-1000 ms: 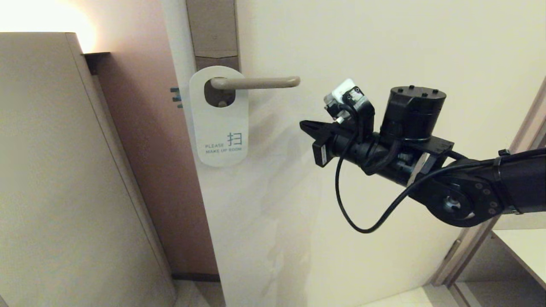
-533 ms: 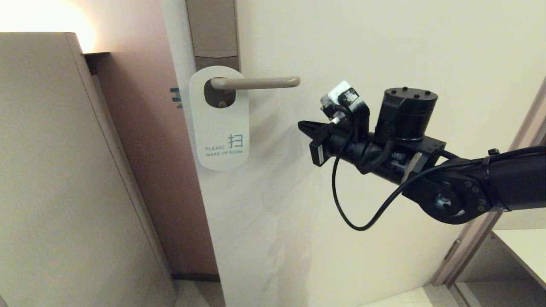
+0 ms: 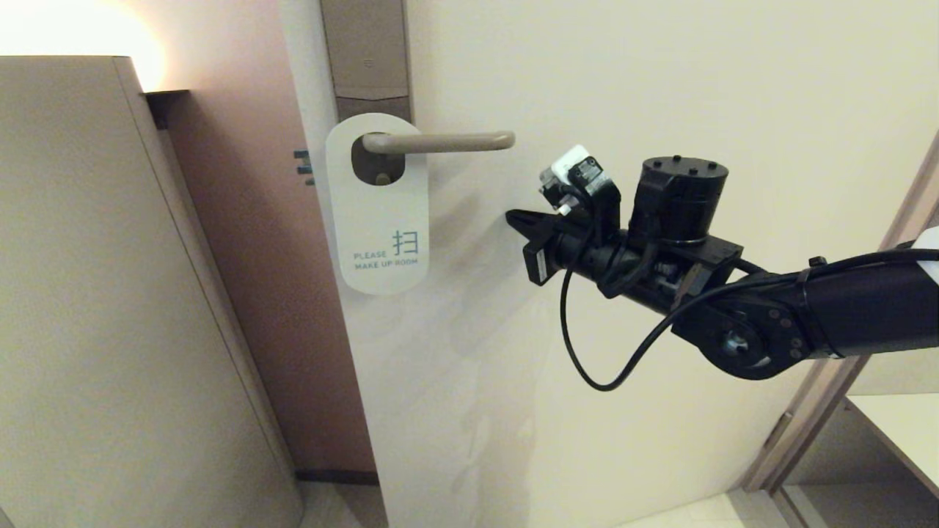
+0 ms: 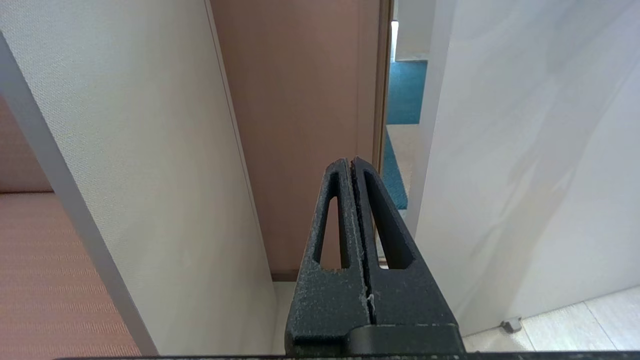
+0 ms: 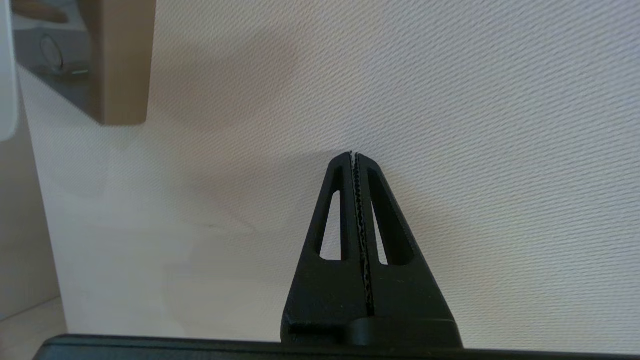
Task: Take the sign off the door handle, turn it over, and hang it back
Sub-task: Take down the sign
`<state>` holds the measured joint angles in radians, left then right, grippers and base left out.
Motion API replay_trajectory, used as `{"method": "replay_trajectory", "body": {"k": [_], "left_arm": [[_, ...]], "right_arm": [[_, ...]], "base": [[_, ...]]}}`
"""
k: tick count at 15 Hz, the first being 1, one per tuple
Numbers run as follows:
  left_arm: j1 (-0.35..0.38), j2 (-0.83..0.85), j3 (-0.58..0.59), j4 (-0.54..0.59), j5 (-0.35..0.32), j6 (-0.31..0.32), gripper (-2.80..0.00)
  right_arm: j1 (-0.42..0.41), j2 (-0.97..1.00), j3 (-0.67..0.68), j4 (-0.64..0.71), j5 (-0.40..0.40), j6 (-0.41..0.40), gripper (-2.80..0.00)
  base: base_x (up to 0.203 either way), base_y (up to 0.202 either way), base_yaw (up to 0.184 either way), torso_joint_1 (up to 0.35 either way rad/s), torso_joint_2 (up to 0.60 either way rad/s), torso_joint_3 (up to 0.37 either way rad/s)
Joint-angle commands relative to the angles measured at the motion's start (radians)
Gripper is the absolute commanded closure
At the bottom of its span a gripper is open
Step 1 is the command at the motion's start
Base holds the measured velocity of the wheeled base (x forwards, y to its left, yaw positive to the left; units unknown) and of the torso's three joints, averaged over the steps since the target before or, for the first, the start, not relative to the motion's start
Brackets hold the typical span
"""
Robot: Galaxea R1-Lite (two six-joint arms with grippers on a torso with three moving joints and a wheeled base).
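The sign (image 3: 381,235) hangs by its round hole on the door handle (image 3: 440,141), white side out, with blue "PLEASE MAKE UP ROOM" lettering. The handle is a slim taupe lever on a tall brownish backplate (image 3: 367,51). My right gripper (image 3: 511,217) is shut and empty. It points left, level with the sign's middle, a short way to its right and below the lever's free end. In the right wrist view its tip (image 5: 354,155) is close to the door face, with the backplate (image 5: 125,60) off to one side. The left gripper (image 4: 351,161) is shut, empty and parked out of the head view.
The cream door (image 3: 660,88) fills the middle and right. A tall beige panel (image 3: 88,293) stands at the left, with a brown wall (image 3: 257,257) behind the door's edge. A door frame (image 3: 843,411) runs along the lower right. Blue carpet (image 4: 405,90) shows through the door gap.
My right arm has crept left towards the sign and sunk slightly, gripper still shut. The sign and the handle have not moved.
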<state>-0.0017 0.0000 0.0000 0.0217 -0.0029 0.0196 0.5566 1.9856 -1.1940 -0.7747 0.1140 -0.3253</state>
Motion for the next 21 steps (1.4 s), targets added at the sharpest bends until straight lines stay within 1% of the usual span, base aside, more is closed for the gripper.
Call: {"method": "replay_trajectory", "body": {"k": [1,14,18,21], "left_arm": [[0.0,0.0,0.0,0.0,0.0,0.0,0.0],[0.0,0.0,0.0,0.0,0.0,0.0,0.0],[0.0,0.0,0.0,0.0,0.0,0.0,0.0],[0.0,0.0,0.0,0.0,0.0,0.0,0.0]], "right_arm": [[0.0,0.011,-0.001,-0.004,0.001,-0.001,0.0],[-0.032,0.036,-0.001,-0.028,0.001,0.0,0.0],[-0.039,0.06,-0.024,-0.065,0.001,0.0,0.0],[-0.05,0.077,-0.044,-0.067,-0.001,0.0,0.0]], "base": [[0.0,0.0,0.0,0.0,0.0,0.0],[0.0,0.0,0.0,0.0,0.0,0.0],[0.0,0.0,0.0,0.0,0.0,0.0],[0.0,0.0,0.0,0.0,0.0,0.0]]}}
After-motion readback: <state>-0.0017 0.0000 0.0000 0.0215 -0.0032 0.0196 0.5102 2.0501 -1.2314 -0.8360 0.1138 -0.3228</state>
